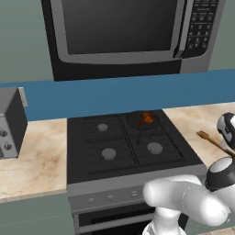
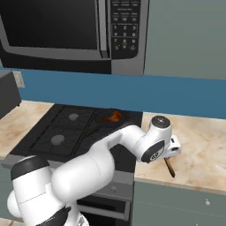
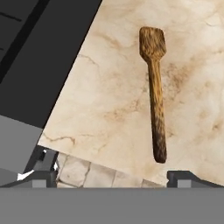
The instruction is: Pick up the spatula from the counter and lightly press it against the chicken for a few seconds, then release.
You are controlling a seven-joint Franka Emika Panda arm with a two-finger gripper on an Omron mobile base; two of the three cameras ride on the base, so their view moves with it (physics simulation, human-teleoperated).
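A wooden spatula (image 3: pixel 155 87) lies flat on the beige counter (image 3: pixel 109 100) to the right of the stove, blade end pointing away from the counter's front edge. My gripper (image 3: pixel 113 175) hovers over it, open, with nothing between the fingers; the handle end lies near the right fingertip (image 3: pixel 186 177). From the right base view the hand (image 2: pixel 173 149) sits above the spatula (image 2: pixel 169 167), whose handle sticks out below it. The orange-brown chicken (image 1: pixel 146 118) rests in a dark pan (image 1: pixel 140 120) on the stove's back right burner, apart from the gripper.
The black stove (image 1: pixel 124 144) has several burners. A microwave (image 1: pixel 124 32) hangs above it. A grey toaster (image 1: pixel 9 124) stands on the left counter. The counter's front edge (image 2: pixel 176 183) runs close to the spatula's handle. The stove's side (image 3: pixel 48 57) borders the spatula's counter.
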